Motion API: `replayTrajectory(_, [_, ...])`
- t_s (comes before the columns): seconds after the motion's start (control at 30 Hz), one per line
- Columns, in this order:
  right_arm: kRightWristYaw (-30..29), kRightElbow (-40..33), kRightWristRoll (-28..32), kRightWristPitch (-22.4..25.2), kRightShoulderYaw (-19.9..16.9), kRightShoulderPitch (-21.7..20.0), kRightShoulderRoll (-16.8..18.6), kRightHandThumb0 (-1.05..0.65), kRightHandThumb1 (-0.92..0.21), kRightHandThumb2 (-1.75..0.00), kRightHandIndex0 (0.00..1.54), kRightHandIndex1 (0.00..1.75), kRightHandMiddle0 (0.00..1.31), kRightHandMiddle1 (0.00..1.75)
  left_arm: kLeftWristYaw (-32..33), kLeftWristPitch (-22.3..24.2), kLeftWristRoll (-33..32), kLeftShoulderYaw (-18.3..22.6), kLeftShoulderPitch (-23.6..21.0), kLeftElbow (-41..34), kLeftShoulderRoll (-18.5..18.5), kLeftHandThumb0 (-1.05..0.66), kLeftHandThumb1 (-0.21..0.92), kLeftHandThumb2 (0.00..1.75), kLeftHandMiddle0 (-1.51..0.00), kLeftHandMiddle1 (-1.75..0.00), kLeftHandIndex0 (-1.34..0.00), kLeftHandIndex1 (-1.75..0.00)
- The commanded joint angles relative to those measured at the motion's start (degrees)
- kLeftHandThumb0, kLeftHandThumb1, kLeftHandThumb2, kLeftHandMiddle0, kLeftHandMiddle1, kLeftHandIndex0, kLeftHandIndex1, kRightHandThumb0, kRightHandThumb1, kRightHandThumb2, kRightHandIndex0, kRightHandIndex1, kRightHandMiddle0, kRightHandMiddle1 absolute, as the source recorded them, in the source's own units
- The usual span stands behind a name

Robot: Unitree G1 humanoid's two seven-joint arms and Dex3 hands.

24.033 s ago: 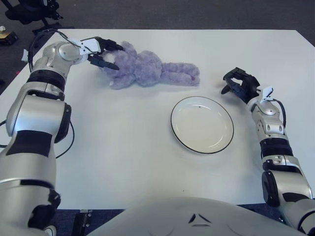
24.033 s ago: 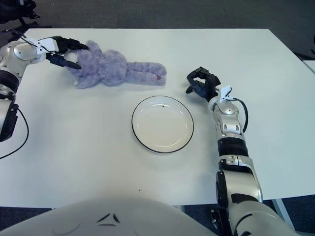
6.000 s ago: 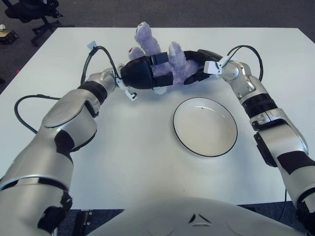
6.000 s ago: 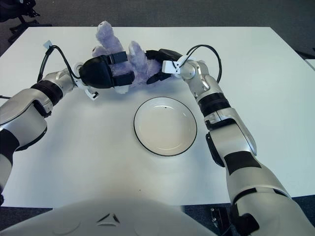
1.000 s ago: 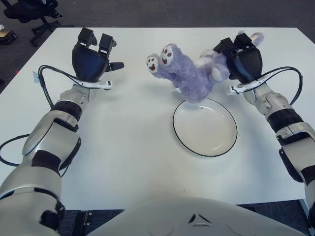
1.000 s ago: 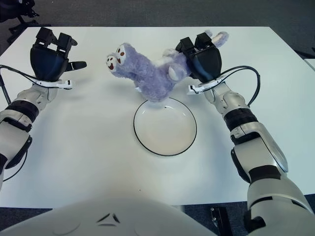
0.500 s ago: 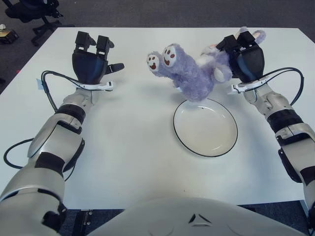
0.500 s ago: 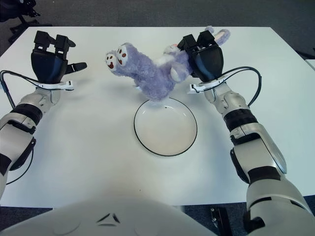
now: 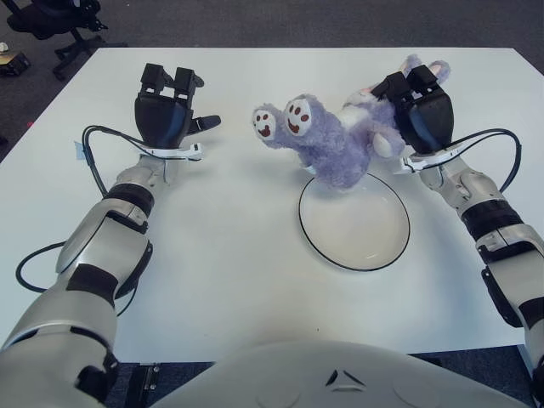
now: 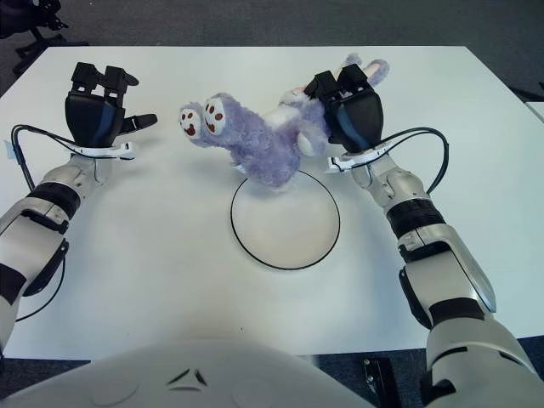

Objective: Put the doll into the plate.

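Note:
A fluffy purple doll [image 9: 327,146] hangs in the air above the far rim of the white, dark-edged plate [image 9: 354,231], its two white-soled feet pointing left. My right hand [image 9: 418,115] is shut on the doll's head end, with its pale ears sticking out above the fingers. The doll's body droops to just over the plate's far edge. My left hand [image 9: 168,106] is raised over the table's left side, fingers mostly closed, holding nothing.
The white table [image 9: 221,255] reaches to a dark carpet at the back. A black office chair [image 9: 51,21] stands beyond the far left corner. Cables run along both forearms.
My right hand has carried the doll up and slightly nearer, so its body now overlaps the plate's far rim. The left hand has drifted a little right and toward me.

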Motion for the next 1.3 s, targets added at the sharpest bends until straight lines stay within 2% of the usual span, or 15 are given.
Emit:
replayTrajectory(0.0, [4.0,-3.86,3.93,-2.21,-2.47,2.04,-1.07,0.12,-0.75,-0.42,0.86,1.75,0.69,1.75,-1.11,-0.24,-0.31,0.28,0.08,0.26,-0.17,-0.01,0.92,0.4,-0.44,-1.5,-0.14,-1.58])
replayTrajectory(0.1, [5.96,-5.12,4.67,-2.45,-3.5,2.83,-0.98,0.11,-0.76,-0.4,0.87,1.75,0.69,1.75,-1.29,-0.29,-0.33,0.34,0.09,0.24,-0.18,-0.01,0.92,0.4,-0.44,-1.5,-0.14,-1.58])
replayTrajectory(0.3, [18.94,-9.19,14.71,-6.46,-6.61,6.01,-1.68,0.05,-0.82,-0.27,0.88,1.75,0.7,1.75,-3.28,-0.87,-1.05,0.68,-0.04,0.2,-0.73,-0.01,0.92,0.4,-0.44,-1.49,-0.14,-1.58])
replayTrajectory(0.43, [23.07,-10.74,16.96,-6.71,-8.31,7.05,-1.19,0.03,-0.84,-0.24,0.89,1.75,0.71,1.75,-3.7,-0.93,-1.17,0.82,-0.06,0.18,-0.78,-0.01,0.92,0.39,-0.45,-1.49,-0.14,-1.58])
replayTrajectory(0.53, [27.24,-11.4,20.84,-7.8,-9.63,7.89,-0.61,0.01,-0.85,-0.22,0.9,1.75,0.71,1.75,-4.37,-0.86,-1.33,0.99,-0.19,0.19,-0.97,-0.01,0.92,0.39,-0.45,-1.49,-0.14,-1.58])
replayTrajectory(0.83, [28.59,-8.55,21.85,-13.35,-12.45,8.04,0.35,-0.03,-0.87,-0.18,0.93,1.75,0.74,1.75,-5.29,-0.93,-1.4,1.37,-0.6,0.32,-1.42,-0.01,0.92,0.39,-0.45,-1.48,-0.14,-1.58])
replayTrajectory(1.27, [30.74,-3.59,22.15,-22.59,-13.77,6.64,1.22,-0.05,-0.9,-0.13,0.95,1.75,0.77,1.75,-6.07,-1.47,-1.51,1.73,-1.03,0.82,-1.49,-0.01,0.92,0.39,-0.45,-1.48,-0.14,-1.58])
